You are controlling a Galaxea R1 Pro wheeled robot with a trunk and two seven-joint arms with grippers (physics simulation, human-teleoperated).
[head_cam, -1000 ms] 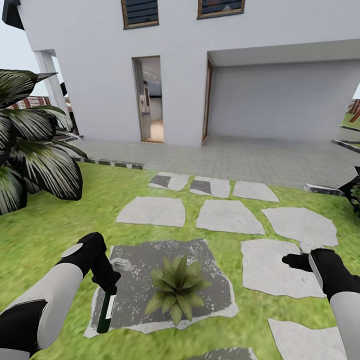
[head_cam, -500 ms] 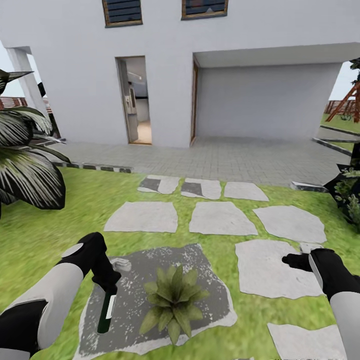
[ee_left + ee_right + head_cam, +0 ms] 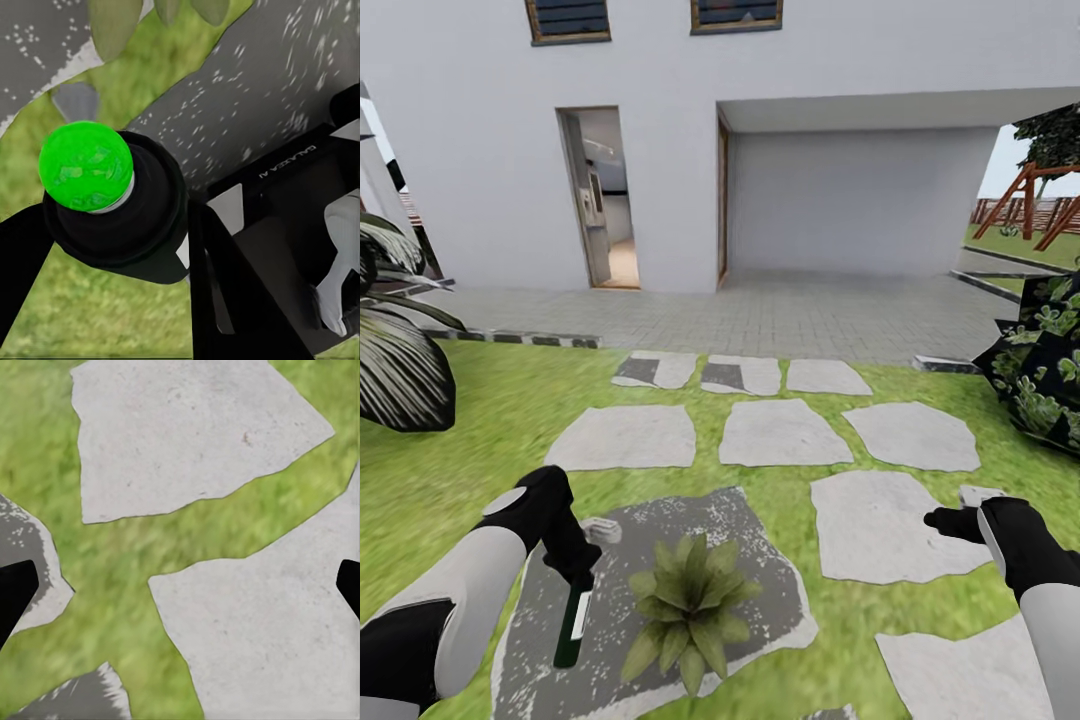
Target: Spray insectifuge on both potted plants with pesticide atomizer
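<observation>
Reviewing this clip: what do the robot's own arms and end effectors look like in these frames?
Both arms have light grey forearm shells ending in glossy black wrist housings. The left arm also shows a black elbow section and a grey oval patch on its wrist. The left end effector has flat black fingers and a white part behind them. The right end effector has two black fingers, held apart.
</observation>
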